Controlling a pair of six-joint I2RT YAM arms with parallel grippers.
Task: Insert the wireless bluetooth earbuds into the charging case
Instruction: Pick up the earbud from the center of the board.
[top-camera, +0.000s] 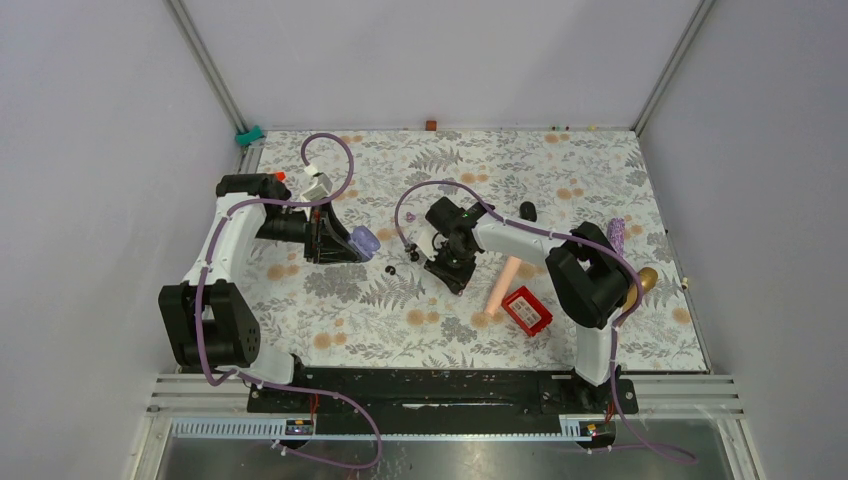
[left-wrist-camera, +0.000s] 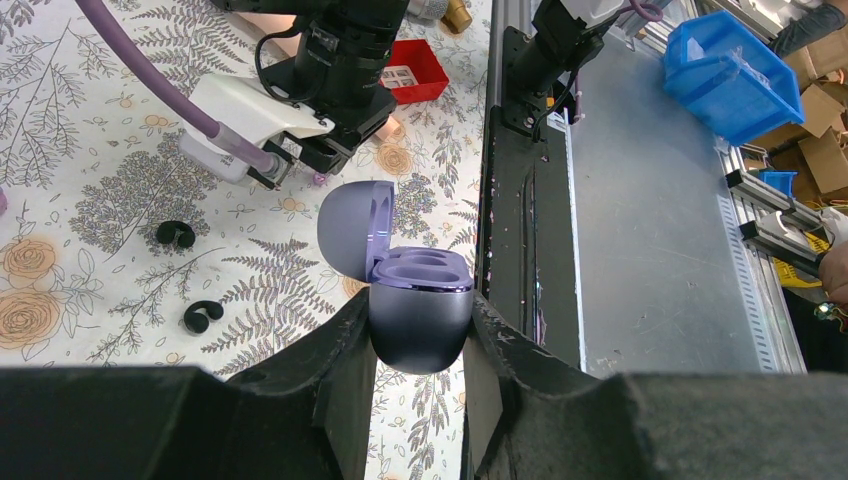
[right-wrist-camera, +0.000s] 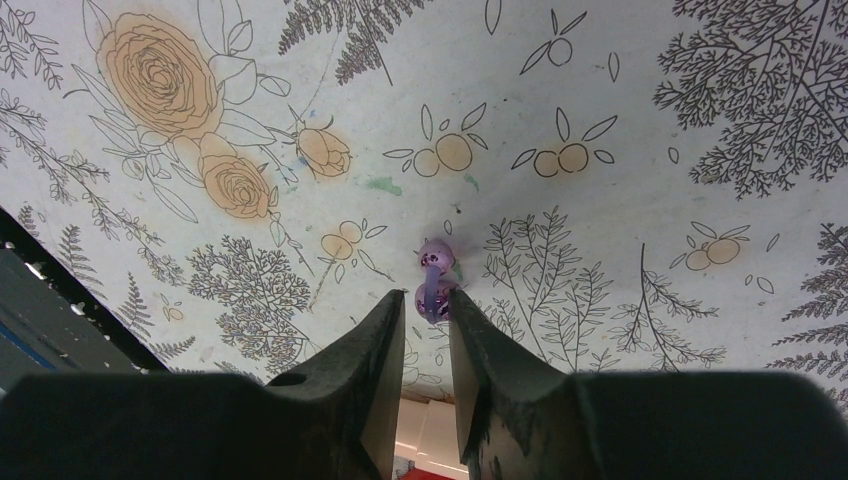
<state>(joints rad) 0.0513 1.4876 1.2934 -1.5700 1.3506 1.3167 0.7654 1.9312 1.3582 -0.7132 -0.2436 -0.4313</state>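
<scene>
With left gripper (left-wrist-camera: 420, 345) clamped on the open case (left-wrist-camera: 420, 300), left of centre. With right gripper (right-wrist-camera: 427, 300) nearly together round a purple bud (right-wrist-camera: 437, 262) on the table (right-wrist-camera: 600, 100), centre; gripped or not, cannot tell. Likely light, hard, slippery: pinch gently across its body.

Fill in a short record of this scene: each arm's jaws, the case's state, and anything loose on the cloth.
Left gripper: jaws clamped on the lavender charging case
Case lid: open, both wells empty
Right gripper: jaws flank a small purple earbud, contact unclear
Loose on floral cloth: two black C-shaped pieces
</scene>
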